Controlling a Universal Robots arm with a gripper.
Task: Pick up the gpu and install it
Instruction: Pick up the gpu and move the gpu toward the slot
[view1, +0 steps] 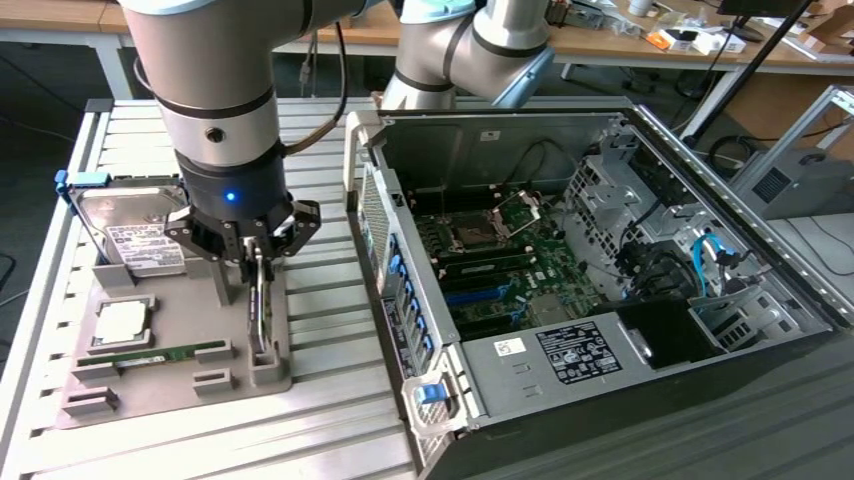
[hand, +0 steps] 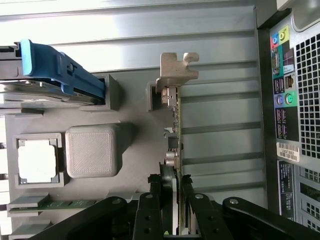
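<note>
A slatted metal tabletop (view1: 334, 420), cluttered benches (view1: 601, 52) behind, carries a grey tray (view1: 187, 325) and an open computer case (view1: 481, 145). The gripper (view1: 254, 268) is clamped on the gpu (view1: 263, 325), which stands edgewise in the tray.

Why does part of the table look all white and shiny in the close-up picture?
Wrist view: light glares off the ribbed metal table, bleaching it white near the hard drive. Exterior view: the table looks grey with bright, whitish patches; a blue light glows on the arm above the pincer holding the gpu.
</note>
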